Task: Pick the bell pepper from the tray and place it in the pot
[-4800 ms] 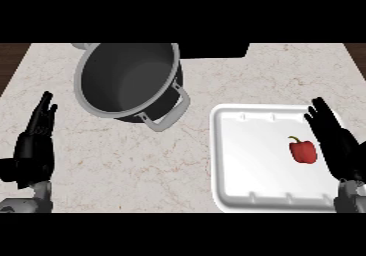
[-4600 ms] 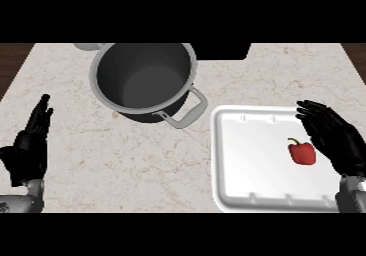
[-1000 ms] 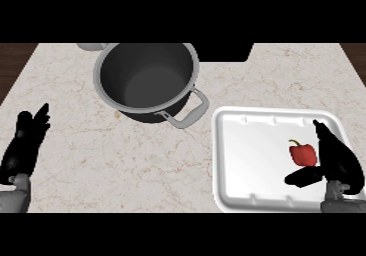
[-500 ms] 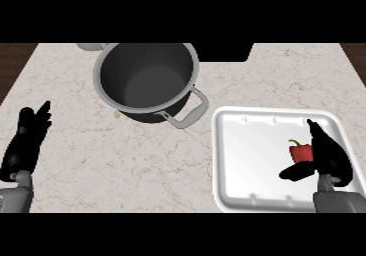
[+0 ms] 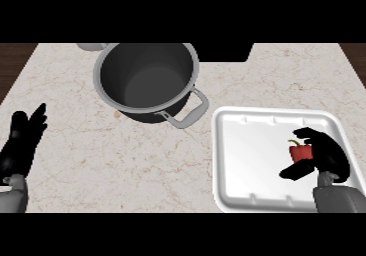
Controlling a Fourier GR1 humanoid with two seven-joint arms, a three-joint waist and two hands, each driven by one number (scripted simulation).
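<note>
The counter (image 5: 105,165) is pale cream marble with thin tan veining; on it, the pot (image 5: 145,80) is dark grey inside with a lighter grey rim and handles. Right of the pot, the tray (image 5: 249,150) is plain white, and the bell pepper (image 5: 300,151) on it is red with a green stem. The right hand (image 5: 324,152) and left hand (image 5: 20,142) are black on grey forearms.

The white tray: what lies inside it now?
The white tray holds one red bell pepper near its right side. The black right hand curls round the pepper, covering its right part.
</note>
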